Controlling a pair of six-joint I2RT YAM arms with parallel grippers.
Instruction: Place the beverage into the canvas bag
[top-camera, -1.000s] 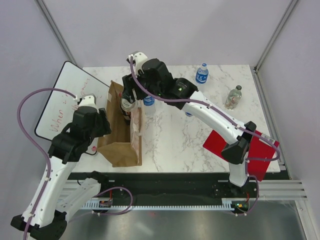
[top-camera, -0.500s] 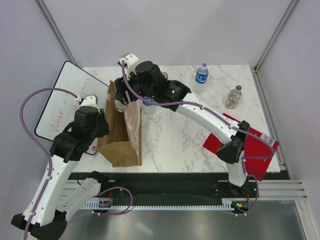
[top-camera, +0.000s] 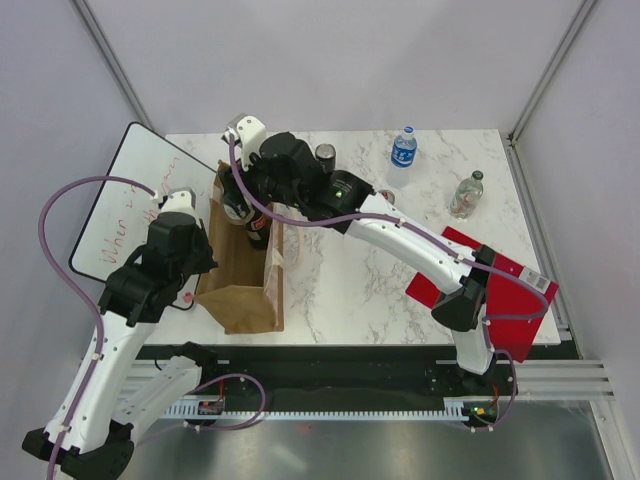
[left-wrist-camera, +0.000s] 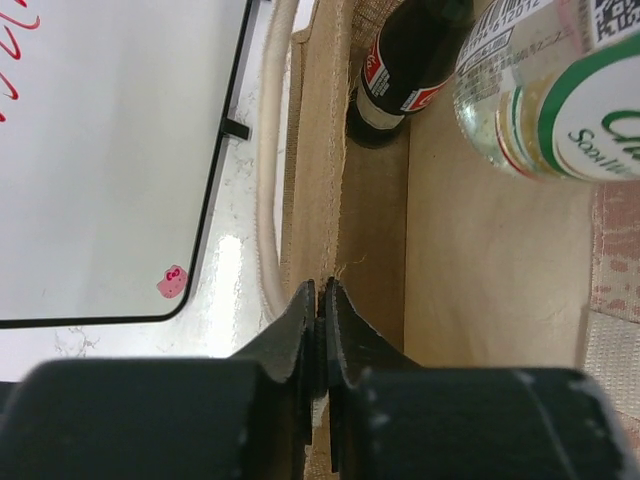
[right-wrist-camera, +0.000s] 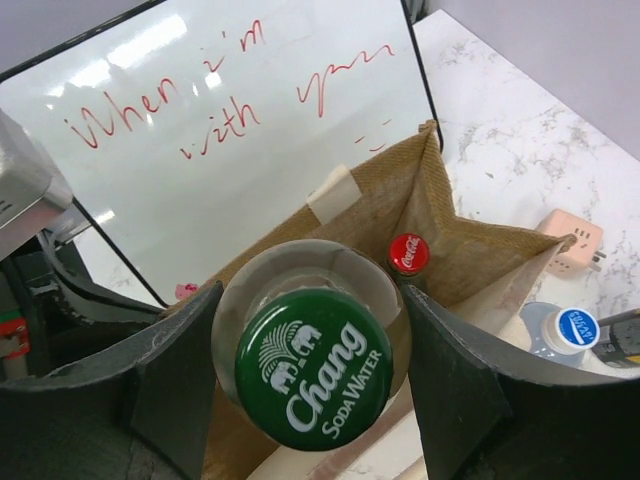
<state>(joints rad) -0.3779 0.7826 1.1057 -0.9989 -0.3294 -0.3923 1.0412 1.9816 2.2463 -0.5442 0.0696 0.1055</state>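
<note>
The tan canvas bag (top-camera: 243, 297) stands upright at the table's left, next to the whiteboard. My left gripper (left-wrist-camera: 318, 300) is shut on the bag's near rim, pinching the fabric wall. My right gripper (right-wrist-camera: 315, 372) is shut on the beverage, a clear Chang soda water bottle (right-wrist-camera: 318, 380) with a green cap, and holds it upright over the bag's open mouth (top-camera: 238, 207). In the left wrist view this bottle's body (left-wrist-camera: 545, 100) hangs within the bag's opening. A dark Coca-Cola bottle (right-wrist-camera: 408, 253) with a red cap stands inside the bag at its far end.
A whiteboard (top-camera: 118, 215) with red writing lies left of the bag. A can (top-camera: 325, 153), a blue-labelled water bottle (top-camera: 403, 147) and a clear bottle (top-camera: 466, 193) stand further back on the marble table. A red sheet (top-camera: 505, 290) lies at the right edge. A pink adapter (right-wrist-camera: 572, 240) sits nearby.
My right arm has shifted slightly left with the soda bottle, keeping it over the bag's mouth. The left gripper has closed on the bag's rim.
</note>
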